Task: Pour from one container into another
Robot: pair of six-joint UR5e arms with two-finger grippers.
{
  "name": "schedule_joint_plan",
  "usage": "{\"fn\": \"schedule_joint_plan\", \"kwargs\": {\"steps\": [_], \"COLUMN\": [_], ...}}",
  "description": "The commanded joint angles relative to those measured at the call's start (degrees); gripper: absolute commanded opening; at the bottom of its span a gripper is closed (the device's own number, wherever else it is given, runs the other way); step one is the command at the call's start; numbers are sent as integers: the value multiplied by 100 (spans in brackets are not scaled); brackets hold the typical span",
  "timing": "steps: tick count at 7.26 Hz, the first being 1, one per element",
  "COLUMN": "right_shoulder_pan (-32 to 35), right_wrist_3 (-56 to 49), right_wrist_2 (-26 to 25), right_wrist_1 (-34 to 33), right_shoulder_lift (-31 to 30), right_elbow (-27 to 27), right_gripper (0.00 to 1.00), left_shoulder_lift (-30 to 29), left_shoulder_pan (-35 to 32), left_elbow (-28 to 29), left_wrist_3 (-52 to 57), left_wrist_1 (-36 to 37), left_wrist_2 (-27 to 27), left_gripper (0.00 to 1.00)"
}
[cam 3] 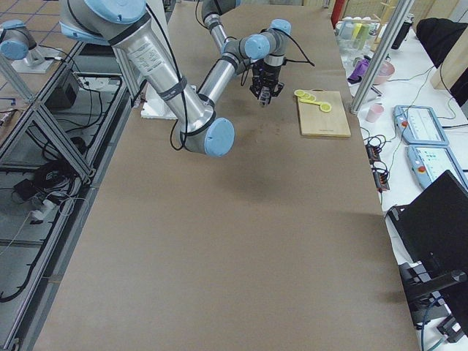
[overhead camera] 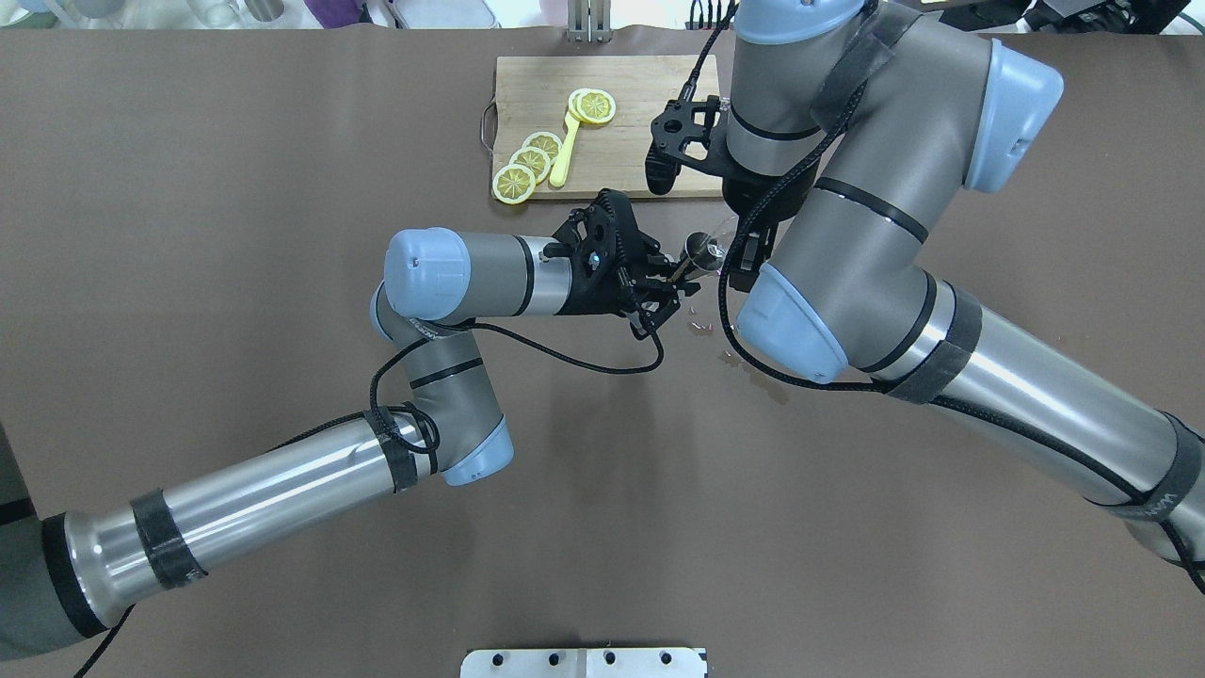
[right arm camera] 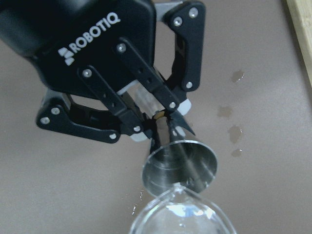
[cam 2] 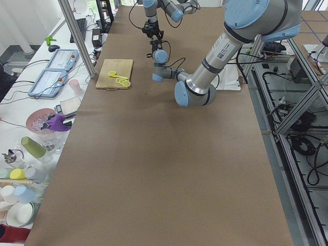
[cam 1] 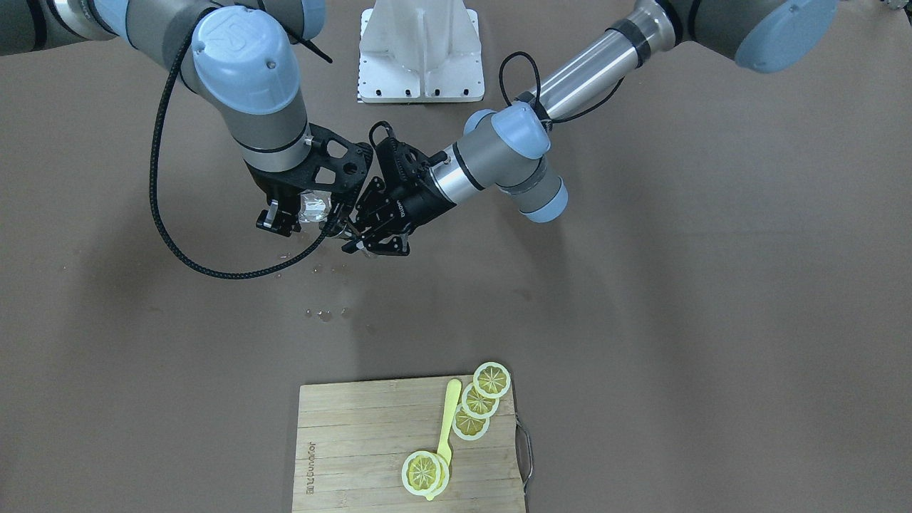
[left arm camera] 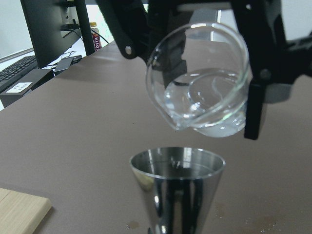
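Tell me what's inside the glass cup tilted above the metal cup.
Clear liquid pooled toward the glass cup's lowered lip. The right claw covers part of its sides.

The steel cup (left arm camera: pixel 178 187) loses its base at the left wrist view's lower edge, the glass beaker (right arm camera: pixel 184 214) is cropped likewise in the right wrist view, and both are too small to resolve in the side views.
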Motion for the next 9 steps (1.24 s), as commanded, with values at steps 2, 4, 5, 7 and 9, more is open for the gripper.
{"fn": "schedule_joint_plan", "kwargs": {"steps": [2, 4, 5, 7, 9], "right_shoulder_pan": [-88, -106, -106, -106, -106], "right_wrist_3": [-192, -228, -237, -324, -369], "right_wrist_2": [-207, -217, -217, -217, -252], "right_wrist_1": [-473, -571, -623, -773, -844], "right_shoulder_lift": [274, 275, 284, 353, 389], "right_elbow": [-132, -133, -133, -141, -141], "right_gripper": [0, 0, 0, 0, 0], "left_shoulder_lift": [0, 0, 0, 0, 0], "left_shoulder_pan": [0, 0, 9, 9, 9], "left_elbow": [0, 0, 0, 0, 0], "left_wrist_3": [0, 0, 0, 0, 0], "left_wrist_1": [0, 0, -9, -9, -9], "left_wrist_2": [-4, 5, 5, 5, 5], "left_gripper": [0, 0, 0, 0, 0]}}
